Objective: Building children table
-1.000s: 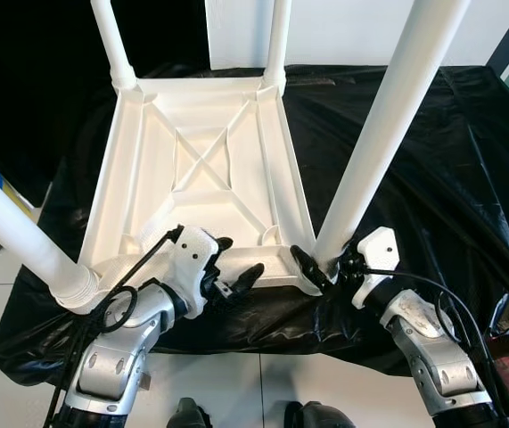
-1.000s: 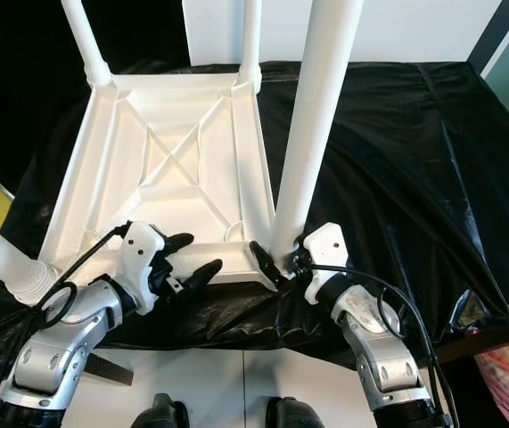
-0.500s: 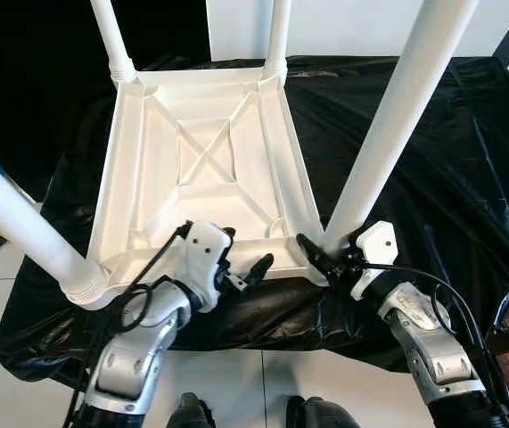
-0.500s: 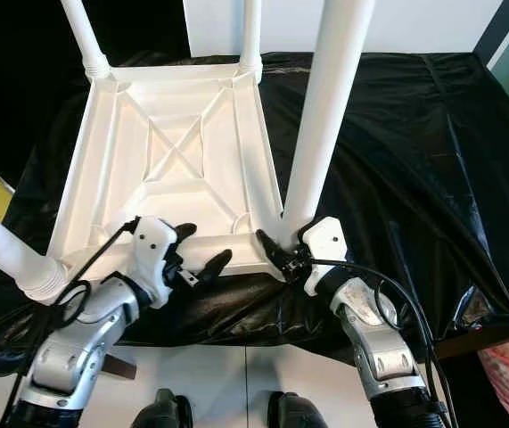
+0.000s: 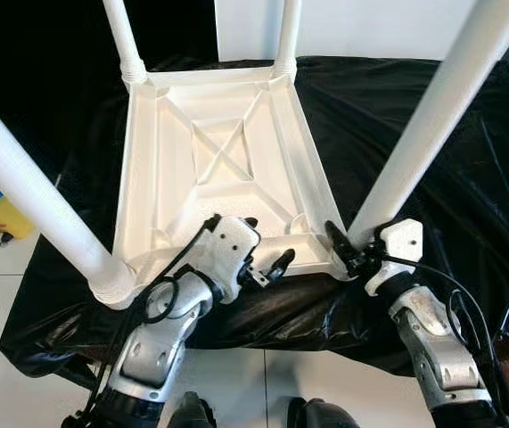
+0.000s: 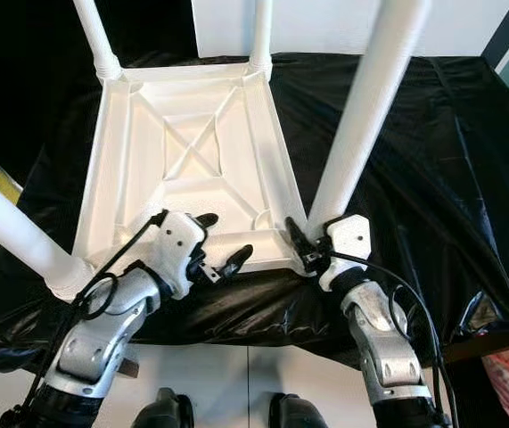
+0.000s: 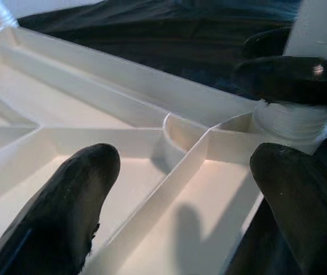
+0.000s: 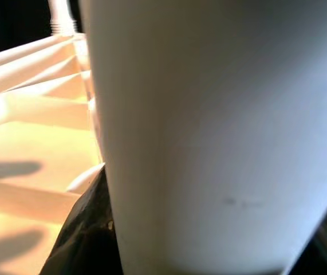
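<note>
Lying upside down on the black-draped surface [image 5: 432, 116], the white children's table [image 5: 223, 169] fills the surface's left half, ribbed underside up, near rim along the surface's near edge. All four legs look seated in their corner sockets — so the build seems nearly done, with perhaps only tightening and turning the table upright left.

At the near left corner stands the near left leg [image 5: 36, 196], untouched. Just right of it the left pincer [image 5: 266, 245] hovers at the table's near rim, its fingers [image 7: 71, 200] spread wide with one over the inside of the frame and one outside, holding nothing. Farther right, the right pincer [image 5: 348, 251] sits at the base of the near right leg [image 5: 432, 125]; one black finger reaches round the leg just above its socket, and it looks closed on the leg, though the other finger is hidden behind it.

The tops of all four legs are cut off by the frame. The right wrist camera gives mostly blurred white leg, so whether the threads are fully home is hard to make out.
</note>
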Tool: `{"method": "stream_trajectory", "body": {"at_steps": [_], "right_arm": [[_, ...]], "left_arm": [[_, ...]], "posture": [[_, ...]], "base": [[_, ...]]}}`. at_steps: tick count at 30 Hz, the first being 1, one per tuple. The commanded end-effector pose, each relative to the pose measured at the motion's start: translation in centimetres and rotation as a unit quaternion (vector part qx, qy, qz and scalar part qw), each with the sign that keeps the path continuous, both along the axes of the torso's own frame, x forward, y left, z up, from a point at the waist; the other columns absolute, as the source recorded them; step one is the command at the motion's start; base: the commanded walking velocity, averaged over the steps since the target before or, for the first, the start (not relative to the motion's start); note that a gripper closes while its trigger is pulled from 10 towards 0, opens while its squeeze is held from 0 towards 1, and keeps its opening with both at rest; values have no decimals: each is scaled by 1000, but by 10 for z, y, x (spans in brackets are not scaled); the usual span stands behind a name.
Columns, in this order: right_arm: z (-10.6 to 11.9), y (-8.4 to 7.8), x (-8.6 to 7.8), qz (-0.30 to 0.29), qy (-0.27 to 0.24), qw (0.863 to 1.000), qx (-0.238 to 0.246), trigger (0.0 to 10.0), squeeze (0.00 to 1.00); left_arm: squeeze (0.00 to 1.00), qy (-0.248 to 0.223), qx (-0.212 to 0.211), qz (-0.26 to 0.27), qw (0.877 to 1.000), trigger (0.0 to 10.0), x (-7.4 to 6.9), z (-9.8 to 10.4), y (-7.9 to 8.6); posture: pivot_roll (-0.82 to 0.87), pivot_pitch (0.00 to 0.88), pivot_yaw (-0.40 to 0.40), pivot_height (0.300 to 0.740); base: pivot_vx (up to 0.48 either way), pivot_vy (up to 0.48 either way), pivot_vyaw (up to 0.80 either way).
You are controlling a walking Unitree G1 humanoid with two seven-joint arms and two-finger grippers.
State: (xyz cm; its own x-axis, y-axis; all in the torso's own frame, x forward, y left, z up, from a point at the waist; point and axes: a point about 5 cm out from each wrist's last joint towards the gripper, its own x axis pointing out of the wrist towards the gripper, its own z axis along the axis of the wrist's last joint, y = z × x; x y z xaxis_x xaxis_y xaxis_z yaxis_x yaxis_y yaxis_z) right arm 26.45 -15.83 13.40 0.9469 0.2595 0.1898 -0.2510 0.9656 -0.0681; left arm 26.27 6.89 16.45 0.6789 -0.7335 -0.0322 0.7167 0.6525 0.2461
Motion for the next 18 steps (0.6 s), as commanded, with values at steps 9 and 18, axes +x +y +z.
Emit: {"method": "stream_trajectory", "body": {"at_steps": [9, 18], "right_arm": [[-38, -24, -11, -270, 102, 957, 34, 10000, 0], [-25, -13, -7, -245, 63, 967, 44, 10000, 0]], "left_arm": [[0, -18, -12, 34, 999, 10000, 15, -1, -17], [0, -23, -6, 20, 1000, 10000, 18, 0, -22]], "posture": [[-127, 111, 4, 740], [-123, 112, 21, 740]], "base": [[0, 0, 0], [0, 0, 0]]}}
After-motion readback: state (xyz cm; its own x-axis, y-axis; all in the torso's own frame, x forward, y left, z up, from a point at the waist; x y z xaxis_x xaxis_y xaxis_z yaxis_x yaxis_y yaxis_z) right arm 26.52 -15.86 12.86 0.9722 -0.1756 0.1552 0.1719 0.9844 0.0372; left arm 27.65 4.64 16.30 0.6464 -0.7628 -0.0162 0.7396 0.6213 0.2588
